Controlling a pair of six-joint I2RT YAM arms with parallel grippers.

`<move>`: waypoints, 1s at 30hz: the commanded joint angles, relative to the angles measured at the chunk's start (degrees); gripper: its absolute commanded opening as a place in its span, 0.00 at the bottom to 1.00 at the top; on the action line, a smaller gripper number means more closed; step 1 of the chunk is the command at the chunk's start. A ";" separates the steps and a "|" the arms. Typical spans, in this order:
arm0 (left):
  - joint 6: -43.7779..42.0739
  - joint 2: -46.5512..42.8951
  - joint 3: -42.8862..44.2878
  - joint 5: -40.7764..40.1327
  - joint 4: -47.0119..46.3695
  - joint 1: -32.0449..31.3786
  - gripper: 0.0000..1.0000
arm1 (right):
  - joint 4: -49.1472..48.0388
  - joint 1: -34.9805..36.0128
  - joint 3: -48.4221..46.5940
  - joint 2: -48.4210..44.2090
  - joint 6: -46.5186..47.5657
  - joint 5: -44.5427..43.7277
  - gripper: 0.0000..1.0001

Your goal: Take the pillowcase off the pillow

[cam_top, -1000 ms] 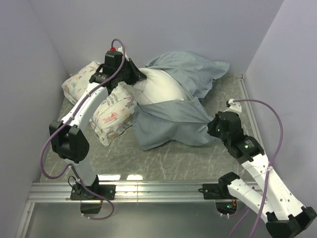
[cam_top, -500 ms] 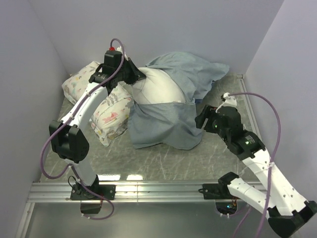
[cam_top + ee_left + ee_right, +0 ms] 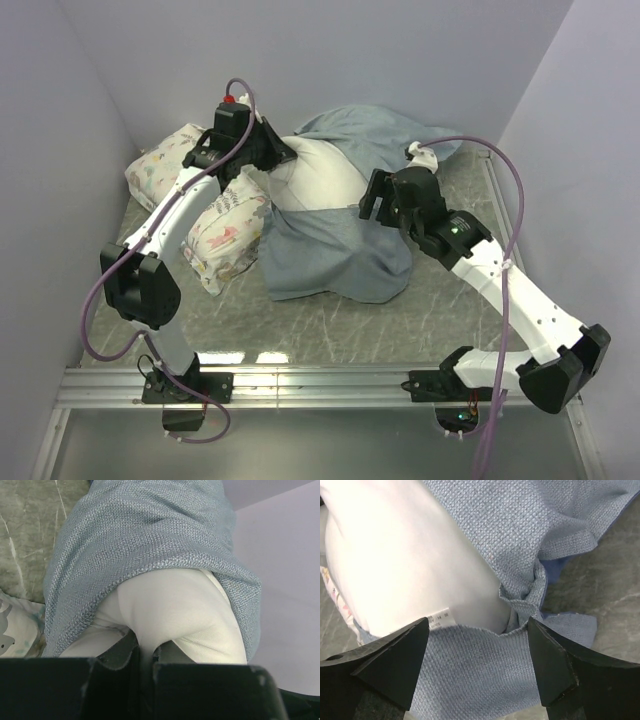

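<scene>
The off-white pillow [image 3: 318, 172] lies at the back of the table, half out of the pillowcase [image 3: 330, 255], which shows its grey-blue reverse in front of and behind it. My left gripper [image 3: 277, 155] is shut on the pillow's left end, and a fold of white fabric [image 3: 165, 605] is pinched at my left gripper [image 3: 145, 652]. The pillowcase [image 3: 140, 530] drapes over the pillow beyond. My right gripper [image 3: 376, 202] hovers open over the pillowcase's mouth edge. In the right wrist view, my right gripper [image 3: 477, 630] stands with its jaws wide above the pillowcase [image 3: 480, 675], next to the pillow [image 3: 395, 555] and its label [image 3: 440, 617].
Two small floral-print pillows [image 3: 165, 160] [image 3: 230, 228] lie left of the big pillow, under my left arm. Lilac walls close in the left, back and right. A metal rail [image 3: 320, 384] runs along the near edge. The tabletop [image 3: 330, 325] is grey marble.
My right gripper has let go of the pillowcase's lower right corner, opened, and swung up and left over the pillow. The cloth flap has settled. The left arm has not moved.
</scene>
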State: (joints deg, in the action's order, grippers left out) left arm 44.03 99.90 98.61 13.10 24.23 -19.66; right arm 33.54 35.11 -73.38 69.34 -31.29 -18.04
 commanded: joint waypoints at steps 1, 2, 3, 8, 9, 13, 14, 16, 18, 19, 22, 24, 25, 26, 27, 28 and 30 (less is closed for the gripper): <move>0.97 -2.25 0.36 -4.93 -12.27 -0.11 0.00 | -0.67 0.13 -3.26 0.79 -1.76 -2.44 0.86; 0.88 -2.34 0.27 -5.02 -12.45 -0.20 0.00 | -0.76 0.13 -2.56 1.23 -1.93 -2.44 0.86; 0.97 -2.25 0.18 -5.02 -12.54 -0.29 0.00 | -0.93 0.13 -1.86 1.32 -2.46 -2.44 0.86; 1.14 -2.08 0.01 -4.84 -12.80 -0.47 0.00 | -3.56 -0.22 1.92 0.01 -3.25 0.37 0.77; 1.06 -2.16 -0.08 -4.84 -12.89 -0.47 0.00 | -3.66 -0.13 2.97 -0.34 -3.34 0.81 0.72; 1.23 -2.07 -0.34 -4.93 -13.15 -0.47 0.00 | -3.66 -0.22 6.58 -4.73 -3.43 2.13 0.35; 1.32 -2.07 -0.35 -4.93 -13.42 -0.47 0.00 | -3.31 -0.22 7.20 -6.57 -3.17 2.31 0.25; 1.58 -1.81 -0.43 -5.11 -13.50 -0.55 0.00 | -2.17 -0.05 8.43 -7.99 -2.73 3.01 0.09; 1.85 -1.64 -0.35 -5.28 -13.68 -0.55 0.00 | -0.67 -0.13 10.53 -10.53 -2.73 3.97 0.00; 1.85 -1.55 -0.17 -5.54 -13.77 -0.64 0.00 | -0.49 -0.13 11.67 -11.59 -2.64 4.50 0.00; 2.29 -1.55 0.00 -6.25 -13.86 -0.64 0.00 | 0.03 0.13 16.07 -16.50 -2.11 8.71 0.00; 2.46 -1.29 0.18 -6.33 -13.77 -0.73 0.00 | 0.56 0.57 19.66 -18.01 -1.50 10.74 0.00; 2.38 -1.28 0.53 -6.60 -13.68 -0.82 0.00 | -0.05 1.35 21.08 -18.80 -0.89 14.14 0.00; 2.38 -1.11 0.71 -6.69 -13.68 -0.91 0.00 | -0.66 1.97 22.57 -20.54 -0.36 16.00 0.00; 2.46 -0.93 0.71 -6.95 -13.68 -0.91 0.00 | -1.02 2.41 24.93 -21.26 0.08 17.59 0.00; 2.46 -0.85 0.80 -7.21 -13.68 -1.17 0.00 | -1.80 3.03 26.09 -21.96 0.35 20.13 0.00; 2.46 -0.50 0.80 -7.39 -13.77 -1.43 0.00 | -1.46 4.52 28.37 -22.67 0.52 19.80 0.00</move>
State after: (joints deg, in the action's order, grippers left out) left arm 44.45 99.90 97.67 12.56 23.00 -21.65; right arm 30.83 37.78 -47.86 48.21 -32.91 -3.42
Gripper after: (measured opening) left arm 0.094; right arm 0.007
